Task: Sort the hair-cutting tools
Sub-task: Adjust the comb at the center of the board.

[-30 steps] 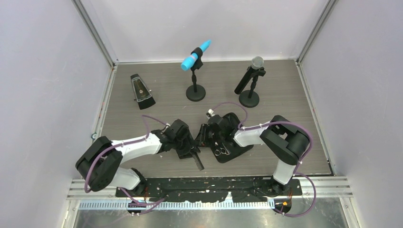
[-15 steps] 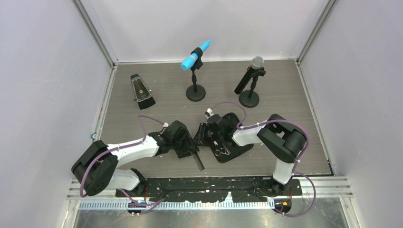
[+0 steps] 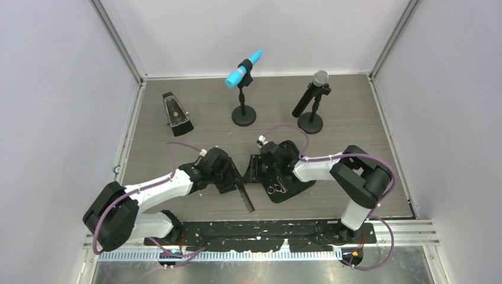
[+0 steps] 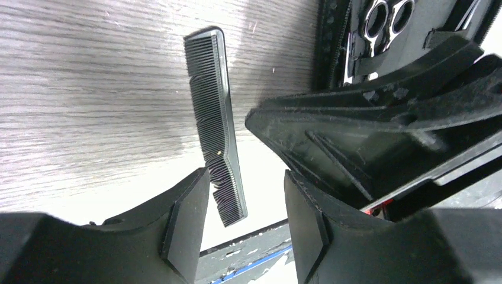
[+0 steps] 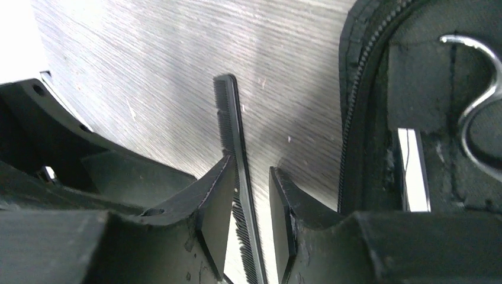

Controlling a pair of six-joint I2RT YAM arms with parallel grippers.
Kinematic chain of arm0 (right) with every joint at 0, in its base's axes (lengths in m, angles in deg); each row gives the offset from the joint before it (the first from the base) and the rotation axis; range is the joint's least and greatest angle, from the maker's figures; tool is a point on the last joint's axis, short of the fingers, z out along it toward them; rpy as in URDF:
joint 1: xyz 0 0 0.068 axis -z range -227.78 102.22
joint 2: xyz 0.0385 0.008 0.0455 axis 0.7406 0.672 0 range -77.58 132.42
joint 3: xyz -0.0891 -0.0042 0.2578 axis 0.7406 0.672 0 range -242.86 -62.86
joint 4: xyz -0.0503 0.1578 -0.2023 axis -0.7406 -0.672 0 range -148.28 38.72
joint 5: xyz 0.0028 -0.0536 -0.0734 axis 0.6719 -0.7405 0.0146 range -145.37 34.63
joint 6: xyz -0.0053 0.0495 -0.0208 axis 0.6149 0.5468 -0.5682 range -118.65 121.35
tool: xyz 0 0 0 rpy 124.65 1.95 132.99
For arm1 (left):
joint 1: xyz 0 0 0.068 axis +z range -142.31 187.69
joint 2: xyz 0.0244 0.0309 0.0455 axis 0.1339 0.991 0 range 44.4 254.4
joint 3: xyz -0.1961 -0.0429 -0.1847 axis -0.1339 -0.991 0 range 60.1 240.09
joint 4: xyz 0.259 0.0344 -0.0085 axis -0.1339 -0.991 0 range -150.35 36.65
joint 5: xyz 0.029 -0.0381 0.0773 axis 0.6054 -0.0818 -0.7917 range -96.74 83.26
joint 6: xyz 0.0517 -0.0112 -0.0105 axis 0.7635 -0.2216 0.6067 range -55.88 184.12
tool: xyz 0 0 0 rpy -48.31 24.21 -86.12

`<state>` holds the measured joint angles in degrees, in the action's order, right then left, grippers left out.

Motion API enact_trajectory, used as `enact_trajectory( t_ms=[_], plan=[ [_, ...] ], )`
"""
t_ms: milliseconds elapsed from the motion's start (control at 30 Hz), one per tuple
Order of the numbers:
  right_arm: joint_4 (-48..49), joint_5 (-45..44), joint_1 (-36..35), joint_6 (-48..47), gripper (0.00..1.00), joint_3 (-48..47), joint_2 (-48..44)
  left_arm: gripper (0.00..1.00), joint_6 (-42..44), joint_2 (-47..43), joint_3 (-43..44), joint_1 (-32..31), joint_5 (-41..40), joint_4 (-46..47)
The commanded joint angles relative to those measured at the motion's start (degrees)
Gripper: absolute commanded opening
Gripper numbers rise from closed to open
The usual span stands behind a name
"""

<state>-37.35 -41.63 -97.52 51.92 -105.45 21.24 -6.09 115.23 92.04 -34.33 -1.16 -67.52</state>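
The comb [image 4: 213,100] lies on the surface just left of the open case [image 5: 364,71] and is not yet stowed. Both grippers straddle it. The left gripper [image 4: 245,183] has its jaws wide, and the right gripper [image 5: 251,171] has its jaws narrow with a gap showing. The step in hand is likely grasping the comb. Next, one pair should close squarely, lift it and carry it to the case.

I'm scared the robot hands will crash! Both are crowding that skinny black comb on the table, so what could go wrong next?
1. The left end effector and right end effector both point open at the comb, very close together, so they might bump each other.
2. The comb lies flat and thin on the table, so fingers may scrape the wood or slip off it.
3. The open case holding scissors sits right beside the comb and could get nudged.
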Motion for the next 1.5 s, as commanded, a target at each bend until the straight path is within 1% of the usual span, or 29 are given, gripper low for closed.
enact_trajectory(
  t_ms=[0, 133, 333, 433, 567, 667, 833, 900, 1000, 1100, 1267, 1467],
  plan=[
    [-12.4, 3.2, -1.8, -6.5, 0.4, 0.7, -0.9, 0.53, -0.6, -0.4, 2.0, 0.7, -0.4, 8.1],
    [-17.0, 4.9, -1.8, -10.4, 0.4, -0.3, -1.6, 0.53, -0.9, 1.7, 1.5, 0.7, 0.1, 9.4],
    [-14.5, 9.8, -1.8, -11.2, 0.4, 0.4, -0.7, 0.53, -1.3, 4.7, 0.4, 0.7, 0.7, 10.5],
    [-14.2, 10.7, -1.8, -11.3, 0.39, 0.3, 0.6, 0.54, -1.7, 5.0, -0.6, 0.7, 0.7, 11.5],
    [-14.2, 11.9, -1.8, -11.8, 0.38, 0.5, 1.6, 0.53, -2.0, 3.5, -2.1, 1.0, 0.0, 12.3],
    [-14.2, 12.0, -1.8, -12.4, 0.38, 1.4, 0.2, 0.53, -1.7, 1.2, -2.2, 1.3, -0.5, 10.8],
    [-14.2, 11.4, -1.8, -13.7, 0.42, 2.9, -1.7, 0.54, -1.4, -3.6, -3.0, 1.7, -1.5, 8.1],
    [-14.2, 11.2, -1.8, -14.0, 0.43, 3.4, -2.0, 0.56, -1.3, -5.6, -3.9, 2.2, -2.7, 7.2],
    [-14.2, 11.6, -1.8, -14.4, 0.43, 4.3, -2.3, 0.56, -0.8, -6.6, -4.6, 2.9, -3.6, 5.8],
    [-11.2, 12.9, -1.8, -14.6, 0.44, 4.9, -3.0, 0.56, -0.3, -4.6, -3.5, 3.0, -3.1, 5.5],
    [-9.2, 14.0, -1.9, -14.8, 0.45, 5.5, -3.6, 0.57, -0.3, 1.7, -1.2, 3.0, -1.0, 6.3],
    [-6.9, 14.9, -1.9, -14.0, 0.45, 4.6, -0.8, 0.57, -2.3, 5.8, -0.9, 3.0, 1.1, 8.0]
  ],
)
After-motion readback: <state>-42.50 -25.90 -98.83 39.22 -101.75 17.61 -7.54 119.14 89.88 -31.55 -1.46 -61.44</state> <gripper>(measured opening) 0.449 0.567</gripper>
